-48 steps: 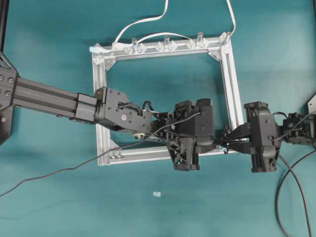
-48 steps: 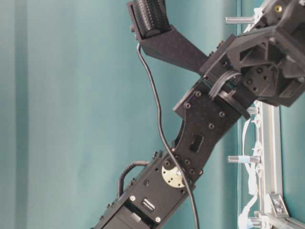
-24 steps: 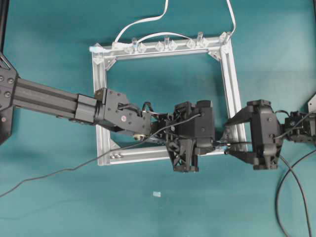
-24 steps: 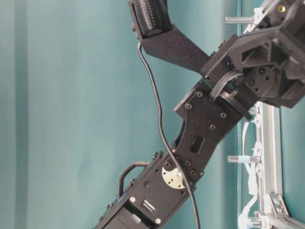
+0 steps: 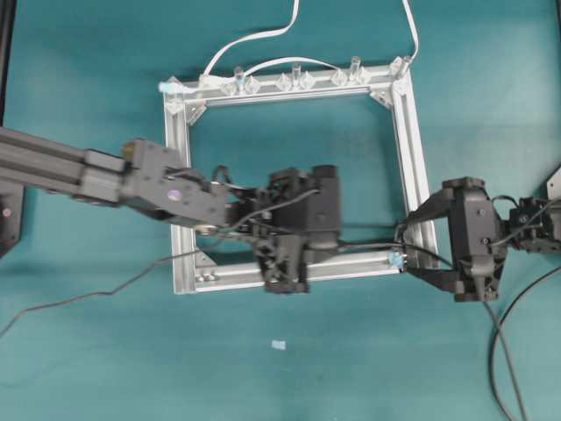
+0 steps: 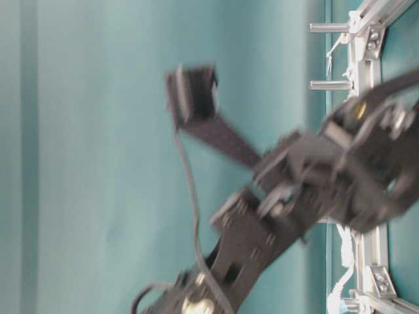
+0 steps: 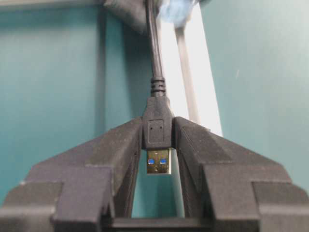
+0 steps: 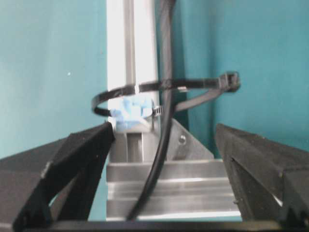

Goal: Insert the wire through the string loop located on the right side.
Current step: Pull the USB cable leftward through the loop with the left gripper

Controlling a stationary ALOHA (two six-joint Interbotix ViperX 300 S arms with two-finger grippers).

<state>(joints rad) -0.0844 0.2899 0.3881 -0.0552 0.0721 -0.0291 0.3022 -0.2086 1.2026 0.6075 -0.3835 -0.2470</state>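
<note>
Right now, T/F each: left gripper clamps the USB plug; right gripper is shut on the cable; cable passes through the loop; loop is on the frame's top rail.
1. The left gripper clamps the black cable's silver-tipped USB plug. True.
2. The right gripper is shut on the cable. False: its jaws stand wide apart, holding nothing.
3. The thin black cable runs through the dark thin loop. True.
4. The loop sits on the aluminium frame's top rail. False: it is at the lower right corner.
</note>
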